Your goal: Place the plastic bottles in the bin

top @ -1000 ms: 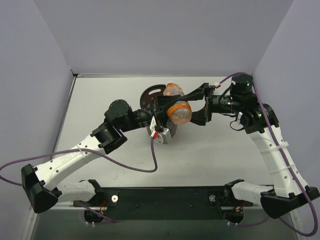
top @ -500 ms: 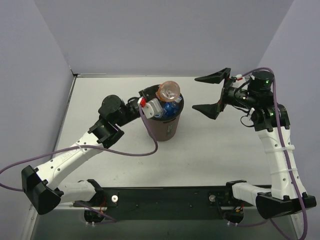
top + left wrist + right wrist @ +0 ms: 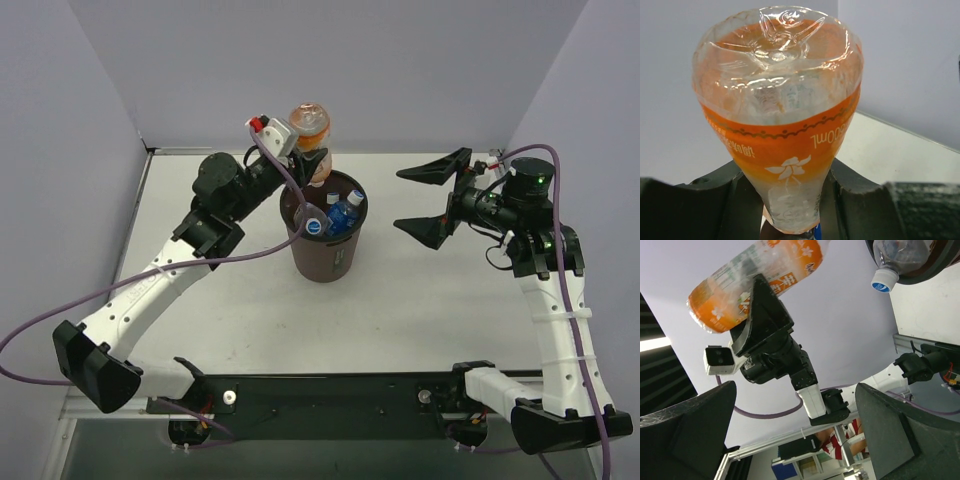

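Already above the bin [image 3: 325,262] a moment ago, my left gripper [image 3: 306,158] now pinches the orange bottle [image 3: 310,122] neck-down above its rim, my right gripper [image 3: 398,200] is spread wide well apart, and the left wrist view shows fingers [image 3: 855,200] flanking the narrow end, unclear from above.
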